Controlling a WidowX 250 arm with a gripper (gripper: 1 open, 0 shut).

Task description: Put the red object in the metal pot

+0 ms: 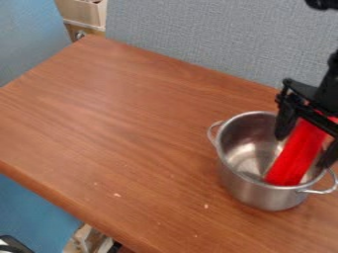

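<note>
From my seat I see the gripper [307,126] hanging over the right side of the metal pot [268,159], pointing down, its dark fingers [286,111] reaching to about the pot's rim. The red object [298,154] stands tilted inside the pot, its lower end down near the pot floor toward the right wall and its upper end rising between the two fingers. The fingers flank that upper end, one on each side. I cannot tell from this view whether they are pressing on the red object or have let go of it; the jaws look spread about as wide as the block, with no clear gap showing on either side.

The pot sits on the wooden table [119,109] near its right edge, upright, with one small handle [211,133] showing at the left of the rim and another [321,185] at the lower right. Behind the table is a grey-blue wall [199,25].
</note>
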